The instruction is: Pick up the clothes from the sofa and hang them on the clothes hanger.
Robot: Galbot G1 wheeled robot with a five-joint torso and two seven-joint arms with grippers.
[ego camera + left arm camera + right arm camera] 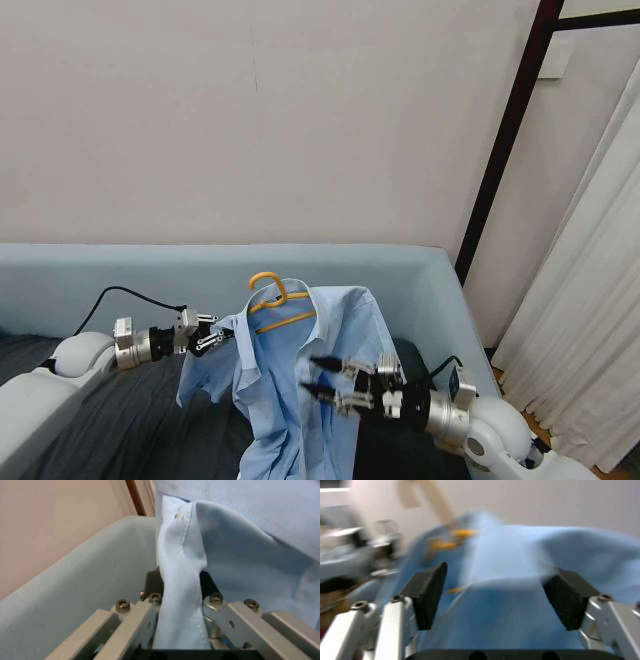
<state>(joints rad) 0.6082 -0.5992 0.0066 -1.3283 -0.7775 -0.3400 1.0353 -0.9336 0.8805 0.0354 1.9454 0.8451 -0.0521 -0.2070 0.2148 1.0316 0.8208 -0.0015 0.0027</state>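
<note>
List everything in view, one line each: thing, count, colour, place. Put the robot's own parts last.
light blue short-sleeved fabric shirt: one, light blue, held up in front of the sofa back, draped on the hanger.
yellow hook-topped hanger: one, yellow, in the shirt's collar opening, hook standing above it.
pale blue upholstered sofa: one, pale blue back and arm with a dark grey seat, across the lower picture.
dark upright pole: one, dark brown, against the wall at right.
white curtain: one, white, far right.
left gripper: one, silver and black, shut on the shirt's edge at left.
right gripper: one, silver and black, open at the shirt's front.
</note>
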